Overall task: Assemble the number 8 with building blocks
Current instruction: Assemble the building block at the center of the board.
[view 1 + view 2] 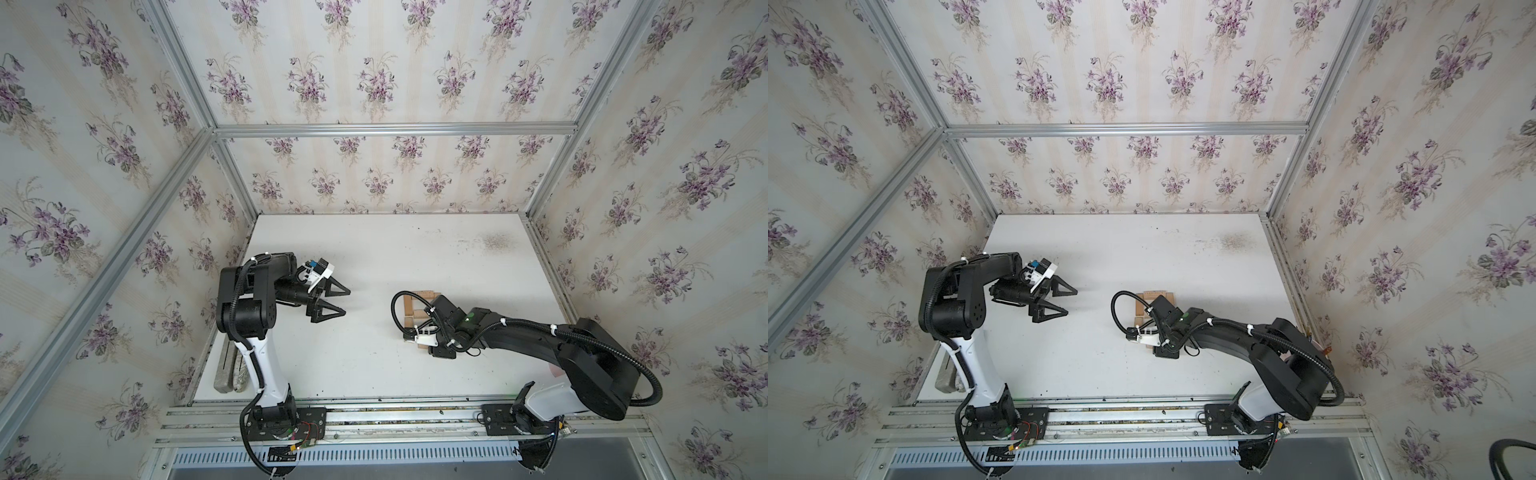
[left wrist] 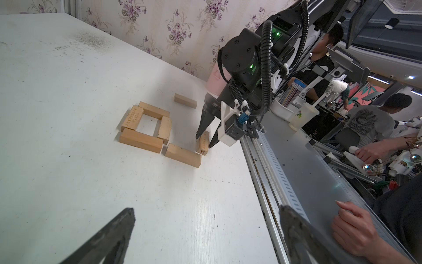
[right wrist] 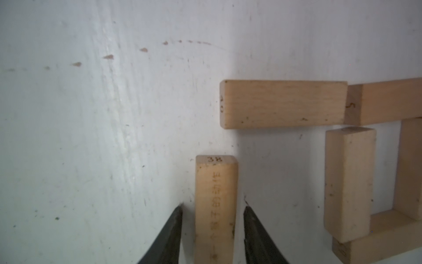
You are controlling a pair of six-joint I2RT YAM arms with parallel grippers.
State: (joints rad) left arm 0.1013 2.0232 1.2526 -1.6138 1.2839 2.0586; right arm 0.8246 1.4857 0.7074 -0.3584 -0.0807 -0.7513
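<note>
So my right hand [image 3: 213, 206] was down at the white table [image 1: 374, 257] with its two fingers [image 3: 169, 235] either side of the block marked 38 [image 3: 215, 182]. The fingers were apart, with a sliver of table showing on both sides, so it wasn't clamped on anything. That block lay flat, its numbered end pointing at the long side of the block marked 40 [image 3: 283, 104] but stopping short of it. The number 8 [image 2: 164, 129] was only partly there: four building blocks [image 2: 140, 140] sat butted together around a bare patch of table, and the 40 one ran on from a corner of that, in line with one side. One spare block [image 2: 185, 101] lay on its own, apart from the rest. In both top views my right arm covered most of the blocks. My left hand [image 1: 347, 301] hung above the table well away from all of it, fingers spread wide, holding nothing.
</note>
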